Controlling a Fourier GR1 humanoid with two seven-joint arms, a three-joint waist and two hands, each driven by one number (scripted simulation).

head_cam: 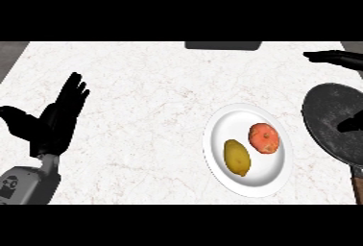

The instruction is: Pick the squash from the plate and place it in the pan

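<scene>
Squash lies on white plate beside an orange fruit, toward the surface's right edge. Pan sits just right. Left robot hand rests open; right robot hand open (holding nothing). Recommend grasping the squash across its narrow width, clear of the fruit

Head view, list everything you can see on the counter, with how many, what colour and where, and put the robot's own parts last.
Counter: one, white marbled, fills the view.
Plate: one, white, right of centre.
Squash: one, yellow, on the plate's left half.
Orange-red fruit: one, on the plate's right half, apart from the squash.
Pan: one, dark grey, at the right edge, beside the plate.
Dark object: one, at the counter's far edge, cannot tell what.
Left hand: one, black, resting open at the left, fingers up.
Right hand: one, black, at the upper right, beyond the pan.
</scene>
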